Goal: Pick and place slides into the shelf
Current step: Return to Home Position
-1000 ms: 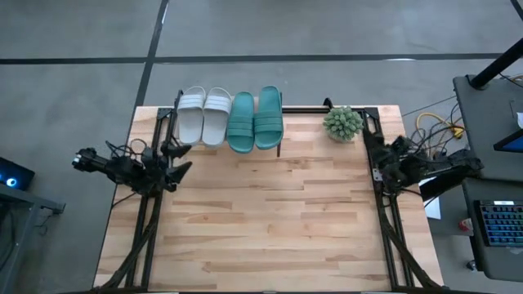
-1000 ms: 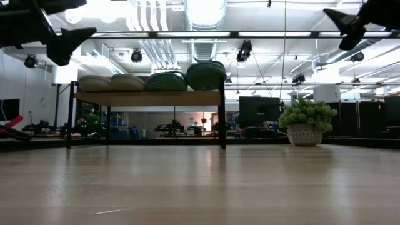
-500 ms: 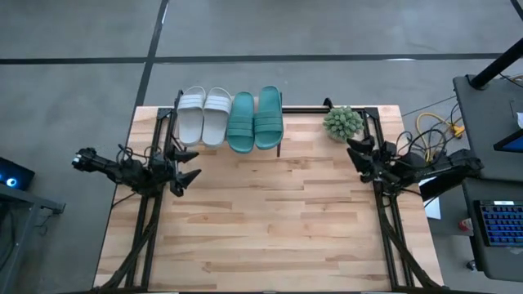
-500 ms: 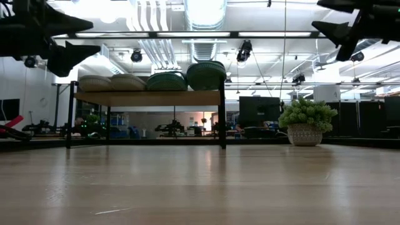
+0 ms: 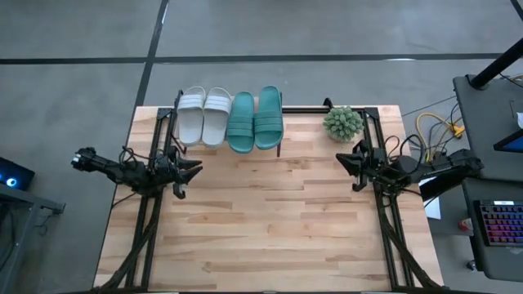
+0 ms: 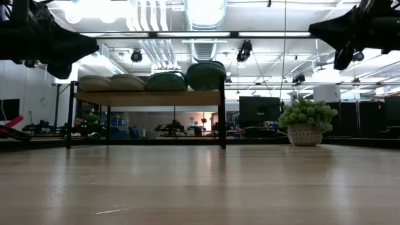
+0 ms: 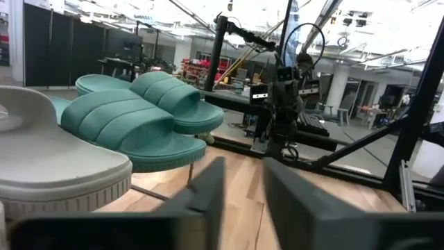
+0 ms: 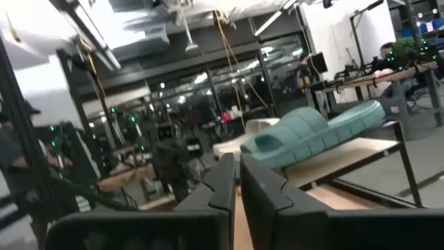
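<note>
Left claw (image 5: pixel 194 167), right claw (image 5: pixel 341 161) — both swung inward.

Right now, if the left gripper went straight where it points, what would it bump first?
Probably the right gripper, facing it across the table. The left gripper seems aimed past the shelf, though depth is unclear.

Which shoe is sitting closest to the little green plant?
The teal slide at the right end of the row on the shelf. The other teal one and the pale slides sit farther from the plant.
</note>
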Action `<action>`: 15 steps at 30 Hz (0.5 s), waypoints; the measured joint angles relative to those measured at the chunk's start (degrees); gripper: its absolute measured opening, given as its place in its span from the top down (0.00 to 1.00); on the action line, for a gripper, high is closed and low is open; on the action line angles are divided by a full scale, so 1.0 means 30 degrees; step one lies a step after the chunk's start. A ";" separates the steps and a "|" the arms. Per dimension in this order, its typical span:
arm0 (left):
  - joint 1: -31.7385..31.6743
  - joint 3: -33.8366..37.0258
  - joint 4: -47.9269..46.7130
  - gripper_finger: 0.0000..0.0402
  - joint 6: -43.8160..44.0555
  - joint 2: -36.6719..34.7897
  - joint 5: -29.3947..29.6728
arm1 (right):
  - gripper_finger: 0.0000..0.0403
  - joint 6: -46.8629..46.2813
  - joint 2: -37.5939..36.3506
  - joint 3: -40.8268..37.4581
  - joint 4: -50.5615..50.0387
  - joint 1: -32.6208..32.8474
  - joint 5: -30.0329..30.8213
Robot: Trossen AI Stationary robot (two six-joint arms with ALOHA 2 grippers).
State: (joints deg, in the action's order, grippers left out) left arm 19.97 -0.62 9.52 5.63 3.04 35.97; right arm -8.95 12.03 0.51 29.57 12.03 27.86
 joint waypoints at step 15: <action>0.0000 -0.0073 -0.2179 1.00 0.0726 0.0433 -0.2278 | 0.98 -0.0161 0.0007 0.0007 -0.6177 0.0000 -0.4244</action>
State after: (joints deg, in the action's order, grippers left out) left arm 19.97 -0.84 2.98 7.81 4.34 29.13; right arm -9.44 12.05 0.54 11.04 12.03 15.12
